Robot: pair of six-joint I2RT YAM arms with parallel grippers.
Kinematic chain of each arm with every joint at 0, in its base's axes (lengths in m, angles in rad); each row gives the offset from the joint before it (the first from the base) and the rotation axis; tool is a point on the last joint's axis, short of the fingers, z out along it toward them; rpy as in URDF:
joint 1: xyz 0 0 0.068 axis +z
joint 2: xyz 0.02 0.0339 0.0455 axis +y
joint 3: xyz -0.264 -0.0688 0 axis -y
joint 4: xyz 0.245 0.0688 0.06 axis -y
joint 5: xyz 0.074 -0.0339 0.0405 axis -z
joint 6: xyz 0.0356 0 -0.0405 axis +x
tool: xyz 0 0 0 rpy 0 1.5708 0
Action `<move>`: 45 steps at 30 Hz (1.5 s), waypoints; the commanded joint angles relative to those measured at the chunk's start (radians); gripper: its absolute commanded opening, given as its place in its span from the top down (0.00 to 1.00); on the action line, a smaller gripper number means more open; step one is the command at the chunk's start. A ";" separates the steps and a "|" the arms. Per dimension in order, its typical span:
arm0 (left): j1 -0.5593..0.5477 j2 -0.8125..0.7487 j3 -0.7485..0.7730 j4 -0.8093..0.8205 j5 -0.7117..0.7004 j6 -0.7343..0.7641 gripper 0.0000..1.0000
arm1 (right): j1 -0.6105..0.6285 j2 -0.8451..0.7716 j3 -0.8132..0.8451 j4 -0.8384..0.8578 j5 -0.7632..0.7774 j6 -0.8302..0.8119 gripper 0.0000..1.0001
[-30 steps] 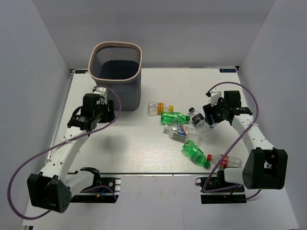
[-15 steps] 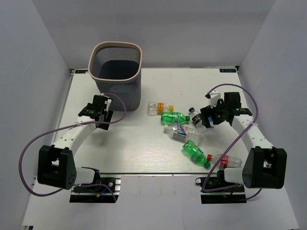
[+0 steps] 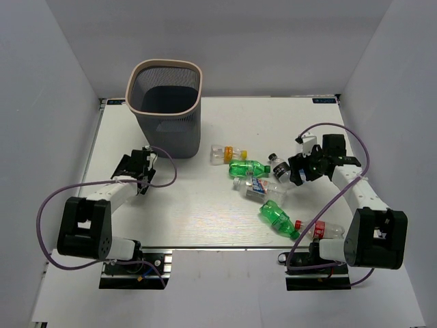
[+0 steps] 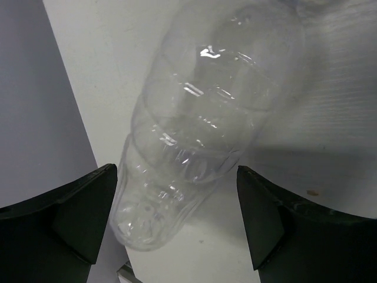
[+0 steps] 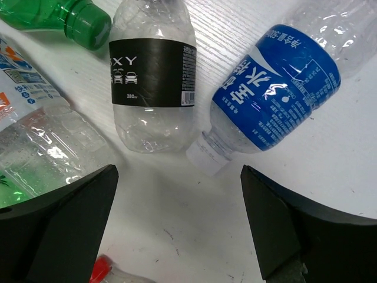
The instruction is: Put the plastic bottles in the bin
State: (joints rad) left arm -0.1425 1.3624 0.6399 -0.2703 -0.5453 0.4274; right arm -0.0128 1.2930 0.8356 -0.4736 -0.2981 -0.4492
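Grasping stage: both pincers spread, nothing pinched yet.
Left pincer (image 4: 175, 177), near bin (image 3: 166, 63), around clear bottle (image 4: 200, 130); right pincer (image 5: 178, 172) above black-label bottle (image 5: 152, 71) on counter (image 3: 191, 205). Next, likely: close, lift, carry to bin.

Plain grey walls (image 3: 41, 61) enclose a white table (image 3: 198, 212) on three sides under even light.
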 commanded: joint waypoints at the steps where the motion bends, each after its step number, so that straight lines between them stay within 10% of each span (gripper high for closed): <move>1: 0.006 0.035 -0.036 0.175 -0.031 0.074 0.08 | -0.012 -0.001 0.002 -0.007 -0.021 -0.016 0.10; 8: 0.006 0.122 -0.046 0.174 0.037 0.027 0.18 | -0.016 -0.008 -0.015 -0.016 -0.038 -0.011 0.10; 13: -0.014 -0.023 -0.019 0.031 0.218 0.036 0.65 | -0.019 -0.049 -0.036 -0.008 -0.098 -0.048 0.22; 18: -0.032 -0.241 0.041 -0.170 0.505 0.079 0.74 | -0.019 -0.090 -0.046 0.033 -0.142 -0.075 0.33; 22: -0.054 -0.368 0.073 -0.306 0.808 0.102 0.81 | -0.022 -0.064 -0.001 0.082 -0.095 0.006 0.10; 30: -0.072 -0.442 0.271 -0.323 1.287 0.038 0.83 | -0.018 0.063 0.125 0.055 -0.115 0.047 0.10; 35: -0.081 -0.338 0.441 -0.108 1.482 -0.193 0.83 | -0.016 0.097 0.145 0.058 -0.105 0.023 0.10; 45: -0.055 0.010 0.722 0.742 1.400 -0.914 0.85 | -0.004 0.112 0.195 0.043 -0.167 -0.005 0.25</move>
State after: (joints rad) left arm -0.2035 1.2938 1.2579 0.1226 0.8204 -0.1871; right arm -0.0235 1.3983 0.9825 -0.4324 -0.4232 -0.4328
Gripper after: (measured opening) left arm 0.603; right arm 0.757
